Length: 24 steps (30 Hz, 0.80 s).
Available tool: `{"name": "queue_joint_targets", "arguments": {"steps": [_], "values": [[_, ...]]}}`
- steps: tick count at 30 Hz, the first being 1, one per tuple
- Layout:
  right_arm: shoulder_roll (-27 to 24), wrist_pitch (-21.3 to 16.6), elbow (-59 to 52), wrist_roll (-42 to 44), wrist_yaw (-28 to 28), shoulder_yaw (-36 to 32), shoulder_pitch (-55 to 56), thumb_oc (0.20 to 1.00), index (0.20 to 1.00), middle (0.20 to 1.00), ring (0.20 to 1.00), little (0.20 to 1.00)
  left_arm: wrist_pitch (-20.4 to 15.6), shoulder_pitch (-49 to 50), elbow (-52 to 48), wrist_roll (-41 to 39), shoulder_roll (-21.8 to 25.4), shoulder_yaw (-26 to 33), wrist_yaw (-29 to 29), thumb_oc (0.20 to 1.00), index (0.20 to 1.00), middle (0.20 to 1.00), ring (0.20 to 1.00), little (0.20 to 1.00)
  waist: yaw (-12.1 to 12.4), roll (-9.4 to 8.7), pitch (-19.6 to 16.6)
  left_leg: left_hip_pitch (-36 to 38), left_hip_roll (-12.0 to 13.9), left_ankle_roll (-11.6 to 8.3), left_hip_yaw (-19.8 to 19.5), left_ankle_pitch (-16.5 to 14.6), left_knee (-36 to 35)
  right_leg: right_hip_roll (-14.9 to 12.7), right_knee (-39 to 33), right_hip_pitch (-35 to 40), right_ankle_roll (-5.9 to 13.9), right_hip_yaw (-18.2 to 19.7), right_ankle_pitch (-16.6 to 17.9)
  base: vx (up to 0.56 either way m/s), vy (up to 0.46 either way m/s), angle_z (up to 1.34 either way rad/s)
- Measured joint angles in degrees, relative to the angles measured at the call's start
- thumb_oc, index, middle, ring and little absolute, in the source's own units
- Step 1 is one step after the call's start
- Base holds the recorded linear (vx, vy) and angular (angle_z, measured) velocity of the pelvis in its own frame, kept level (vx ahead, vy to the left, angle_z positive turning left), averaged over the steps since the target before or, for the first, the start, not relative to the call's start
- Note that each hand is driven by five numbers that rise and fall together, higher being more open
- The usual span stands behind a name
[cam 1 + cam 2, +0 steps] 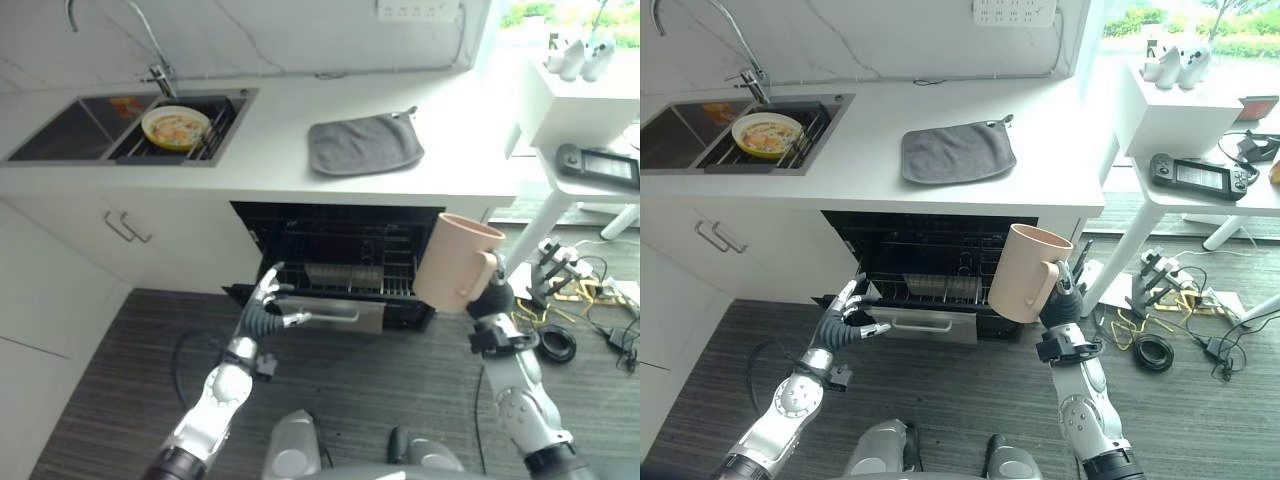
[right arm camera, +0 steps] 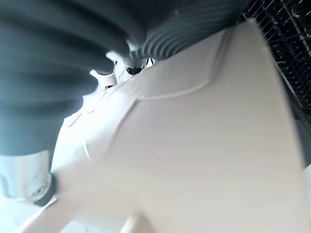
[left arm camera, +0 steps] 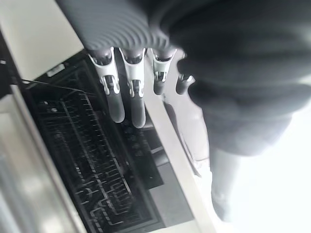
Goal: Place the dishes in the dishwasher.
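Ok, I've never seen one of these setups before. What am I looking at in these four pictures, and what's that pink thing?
This is a humanoid robot loading a dishwasher. The two wide pictures come from cameras in its head, looking down at its arms. The two close ones come from cameras on its wrists.

The pink thing is a mug. The right hand holds it by the handle side, upright, in front of the open dishwasher. The left hand is open, its fingers by the pulled-out rack.

On the counter lies a grey cloth. A bowl sits in the sink.
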Motion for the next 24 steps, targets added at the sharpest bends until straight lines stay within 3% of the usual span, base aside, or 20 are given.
{"name": "queue_joint_targets", "arguments": {"steps": [2, 4, 6, 9, 11, 13, 14, 16, 19, 20, 22, 24], "values": [[-0.64, 0.05, -0.17, 0.03, -0.05, 0.16, -0.86, 0.2, 0.2, 0.2, 0.2, 0.2, -0.02, -0.81, -0.03, 0.24, 0.04, -0.88, 0.0, 1.0, 1.0, 1.0, 1.0, 1.0, 0.15, 0.88, -0.27, 4.56, -0.1, -0.06, 0.45, 0.1, -6.7, -0.21, -0.43, 0.48, 0.36, 1.3, 0.76, 0.13, 0.395, -0.34], [-1.24, 0.02, -1.19, 0.04, -0.04, 0.08, -0.72, 0.2, 0.2, 0.2, 0.2, 0.2, -0.45, -2.09, -0.05, 2.15, 0.04, -0.9, 0.04, 1.0, 1.0, 1.0, 1.0, 1.0, -1.16, 2.19, -0.48, 8.6, -0.47, 0.17, 0.54, 0.27, -7.8, -0.46, 0.32, 1.12, 1.59, 1.44, 0.13, 0.11, 0.389, -0.1], [-0.55, 0.0, -1.93, -0.01, 0.03, -0.42, -0.48, 0.2, 0.2, 0.2, 0.2, 0.2, -0.38, -3.72, 0.7, 2.83, -0.25, -1.03, 0.06, 1.0, 1.0, 1.0, 1.0, 1.0, -1.38, 1.63, -0.43, 9.85, -3.12, 0.6, 1.67, 3.07, -8.52, -3.2, 3.48, 0.07, 3.73, 2.11, -1.55, 0.09, 0.295, -0.07], [1.07, 0.27, -3.26, -0.14, 0.01, 0.24, -0.48, 0.2, 0.2, 0.2, 0.2, 0.2, -0.32, -4.43, 0.59, 4.49, -0.1, -1.02, 0.06, 1.0, 1.0, 1.0, 1.0, 1.0, -1.29, 1.49, -0.49, 10.77, -7.49, 1.97, 2.06, 2.05, -8.51, -7.69, 5.9, -0.36, 4.58, 2.61, -1.7, 0.08, 0.214, 0.03], [2.22, 0.42, -3.56, -0.45, -0.13, 0.3, -0.45, 0.2, 0.2, 0.2, 0.2, 0.2, -0.21, -4.93, 0.5, 4.52, 0.78, -1.02, 0.09, 1.0, 1.0, 1.0, 1.0, 1.0, 0.06, 1.18, -0.59, 11.61, -8.65, 3.56, 2.19, 0.93, -8.53, -8.87, 9.68, -1.98, 4.62, 2.66, -0.32, 0.09, 0.109, 0.06], [2.96, 0.59, -3.76, -1.53, -0.11, 0.33, -0.43, 0.2, 0.2, 0.2, 0.2, 0.2, 0.53, -4.7, 0.43, 4.58, 2.27, -1.01, 0.14, 1.0, 1.0, 1.0, 1.0, 1.0, 0.83, 0.79, -0.61, 13.25, -8.05, 3.89, 2.52, 0.73, -9.71, -9.33, 14.91, -4.86, 5.22, 2.6, -0.9, 0.07, -0.115, -0.07], [2.94, 0.61, -3.72, -1.67, -0.09, 0.32, -0.46, 0.2, 0.2, 0.2, 0.2, 0.2, 0.54, -4.7, 0.33, 4.64, 2.81, -0.89, 0.2, 1.0, 1.0, 1.0, 1.0, 1.0, 0.86, 0.47, -0.79, 13.42, -7.84, 3.85, 2.64, 0.7, -9.9, -8.97, 13.32, -5.42, 6.1, 2.58, -1.25, 0.05, -0.165, -0.1], [2.94, 0.66, -3.22, -1.82, 0.38, 0.26, -0.95, 0.2, 0.2, 0.2, 0.2, 0.2, 0.6, -4.79, 0.21, 4.65, 3.11, 1.11, 0.33, 1.0, 1.0, 1.0, 1.0, 1.0, 0.59, -0.54, -0.95, 13.24, -7.2, 3.84, 3.32, 0.64, -10.48, -7.37, 3.78, -7.23, 10.25, 4.29, 0.9, 0.04, -0.17, -0.17], [2.82, 0.71, -1.4, -1.63, 0.98, -0.02, -0.88, 0.2, 0.2, 0.2, 0.2, 0.2, 0.62, -4.52, 0.06, 4.7, 3.2, 2.0, 0.47, 1.0, 1.0, 1.0, 1.0, 1.0, -0.97, -3.06, -1.89, 13.4, -7.31, 3.05, 1.87, 0.32, -10.53, -7.19, -2.11, -7.74, 9.49, 4.64, 6.94, 0.01, -0.205, 0.25], [2.73, 1.37, -0.13, -1.24, 1.5, 0.01, -0.92, 0.2, 0.2, 0.2, 0.2, 0.2, 0.55, -3.02, -0.4, 4.7, 3.11, 2.1, 0.47, 1.0, 1.0, 1.0, 1.0, 1.0, -0.13, -5.01, -3.08, 13.33, -7.29, 1.63, 1.27, 0.19, -10.53, -6.08, -4.94, -6.35, 6.48, 5.13, 10.34, 0.07, -0.209, 0.38], [1.51, 1.46, 0.09, -1.15, 1.61, -0.71, -0.88, 0.2, 0.2, 0.2, 0.2, 0.2, 0.5, -0.36, -1.61, 4.96, 1.82, 1.95, 0.16, 1.0, 1.0, 1.0, 1.0, 1.0, 0.14, -3.48, -3.14, 13.17, -4.96, 0.2, 0.27, 0.18, -10.54, -3.24, -9.8, -3.71, 5.1, 3.77, 12.3, 0.08, -0.138, 0.19], [1.02, 1.51, -0.15, -1.12, 1.57, -2.25, -0.63, 0.2, 0.2, 0.2, 0.2, 0.2, 0.48, 0.82, -1.6, 4.99, 0.66, 1.9, -0.25, 1.0, 1.0, 1.0, 1.0, 1.0, 0.07, -2.14, -3.2, 13.38, -3.32, 0.02, 0.11, 0.13, -10.64, -1.64, -10.21, -2.54, 3.73, 2.54, 12.51, 0.06, -0.059, 0.19]]}}
